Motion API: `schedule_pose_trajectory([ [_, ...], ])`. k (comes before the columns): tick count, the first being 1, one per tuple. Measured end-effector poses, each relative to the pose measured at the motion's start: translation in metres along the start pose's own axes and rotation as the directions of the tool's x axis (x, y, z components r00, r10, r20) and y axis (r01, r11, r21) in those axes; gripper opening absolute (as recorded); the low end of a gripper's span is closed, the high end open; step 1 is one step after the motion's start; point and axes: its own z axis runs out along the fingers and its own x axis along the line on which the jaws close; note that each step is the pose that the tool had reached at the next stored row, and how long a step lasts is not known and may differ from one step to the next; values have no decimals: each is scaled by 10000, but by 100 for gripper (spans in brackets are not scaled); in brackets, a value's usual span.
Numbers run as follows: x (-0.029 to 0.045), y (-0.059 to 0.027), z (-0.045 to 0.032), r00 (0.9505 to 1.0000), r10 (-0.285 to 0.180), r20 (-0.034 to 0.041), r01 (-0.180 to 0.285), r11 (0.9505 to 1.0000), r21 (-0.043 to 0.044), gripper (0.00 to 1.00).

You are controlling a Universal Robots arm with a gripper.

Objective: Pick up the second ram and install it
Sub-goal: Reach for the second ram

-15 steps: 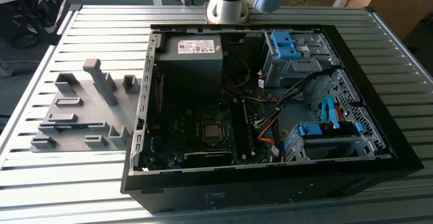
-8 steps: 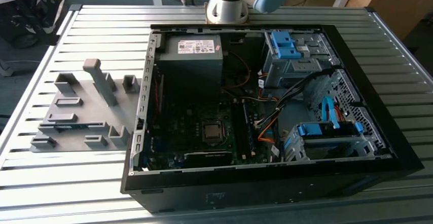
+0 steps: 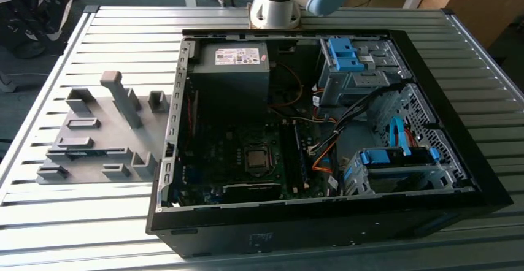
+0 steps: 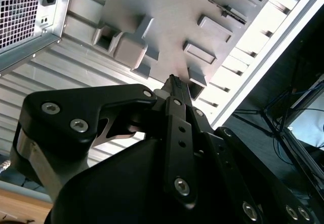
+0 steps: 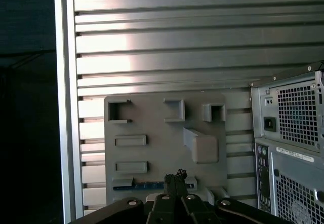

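Gripper (image 5: 175, 177) over grey tray (image 5: 152, 117), jaws clenched on nothing, ram (image 5: 149, 186) lying in a tray slot, open case (image 3: 327, 228) on the exterior view's right.

Exterior view is looking steeply down on computer case (image 3: 327, 130) and grey tray (image 3: 90, 133); both wrist views are peering past gripper (image 5: 174, 179) at that tray, well above it.

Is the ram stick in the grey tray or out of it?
In. In the first wrist view the blue-green ram stick lies in a slot of the grey tray; the gripper above is shut, holding nothing.
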Motion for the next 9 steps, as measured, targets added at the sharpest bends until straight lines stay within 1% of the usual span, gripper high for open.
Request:
schedule_pose_trajectory([
  [2,8,-25,0,10000,-2,0,2,10000,-1,11],
  [9,4,-231,0,10000,0,-1,0,10000,0,11],
])
